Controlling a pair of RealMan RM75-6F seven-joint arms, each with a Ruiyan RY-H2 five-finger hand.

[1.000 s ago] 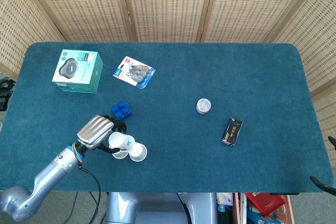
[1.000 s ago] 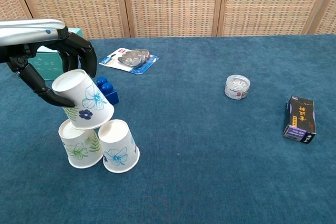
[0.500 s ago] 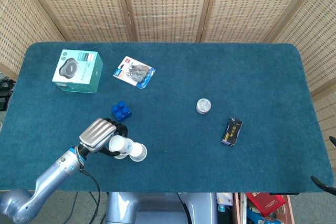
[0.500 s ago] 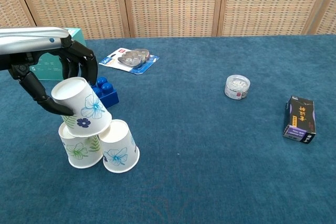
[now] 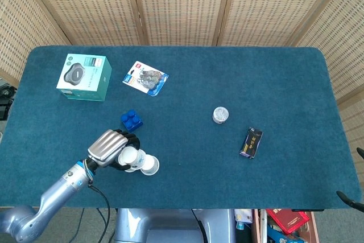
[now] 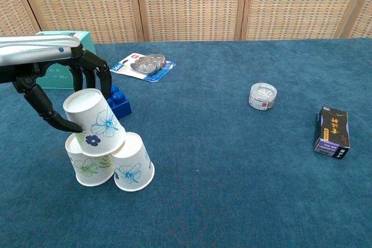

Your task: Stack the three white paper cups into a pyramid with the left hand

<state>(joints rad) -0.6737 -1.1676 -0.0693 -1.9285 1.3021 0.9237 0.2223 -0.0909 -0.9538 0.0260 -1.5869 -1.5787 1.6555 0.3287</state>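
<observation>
Two white flower-printed paper cups stand upside down and side by side near the table's front left, the left base cup and the right base cup. A third cup lies tilted across their tops. My left hand grips it, with fingers over its far side and the thumb against its near side. In the head view the left hand covers part of the cups. Only the head view shows my right hand, its fingertips at the right edge.
A blue toy brick sits just behind the cups. Further back left are a teal box and a blister pack. A small round tin and a dark packet lie to the right.
My left hand has lowered the third cup and shifted it slightly right, bringing it down onto the two base cups. The base cups have not moved.
</observation>
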